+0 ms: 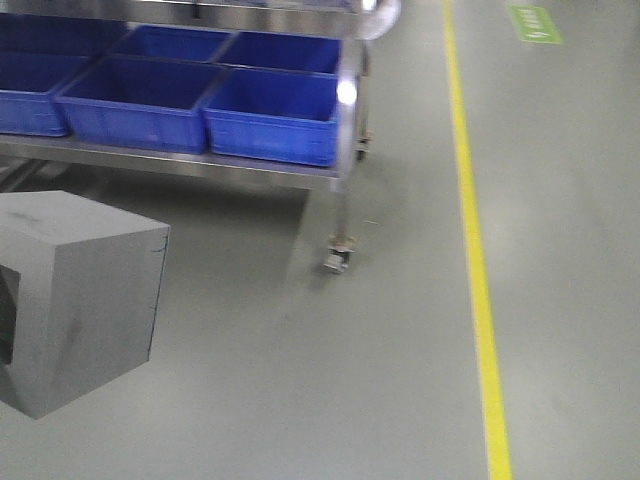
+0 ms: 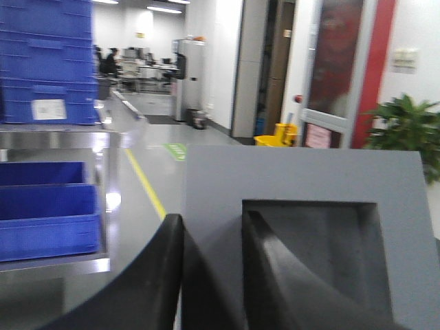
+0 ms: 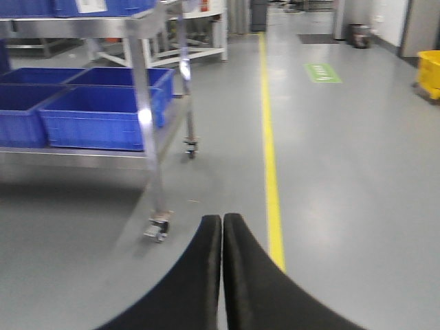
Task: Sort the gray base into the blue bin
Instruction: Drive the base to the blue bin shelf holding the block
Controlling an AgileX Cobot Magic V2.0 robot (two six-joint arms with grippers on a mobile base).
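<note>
The gray base (image 1: pixel 80 300) hangs in the air at the lower left of the front view, with plain sides showing. In the left wrist view the gray base (image 2: pixel 302 179) fills the right half, its square pocket facing the camera. My left gripper (image 2: pixel 213 227) is shut on the wall of the gray base, one finger outside it and one inside the pocket. Several blue bins (image 1: pixel 275 115) stand on the lower shelf of a metal cart, ahead and to the left. The blue bins also show in the right wrist view (image 3: pixel 103 113). My right gripper (image 3: pixel 221 223) is shut and empty above the floor.
The metal cart (image 1: pixel 345 180) stands on castor wheels (image 1: pixel 337 260) on the gray floor. A yellow floor line (image 1: pixel 475 260) runs on the right. More blue bins (image 2: pixel 45 62) sit stacked on the cart's upper shelf. A yellow bucket (image 2: pixel 275 139) and a potted plant (image 2: pixel 405 130) stand far off.
</note>
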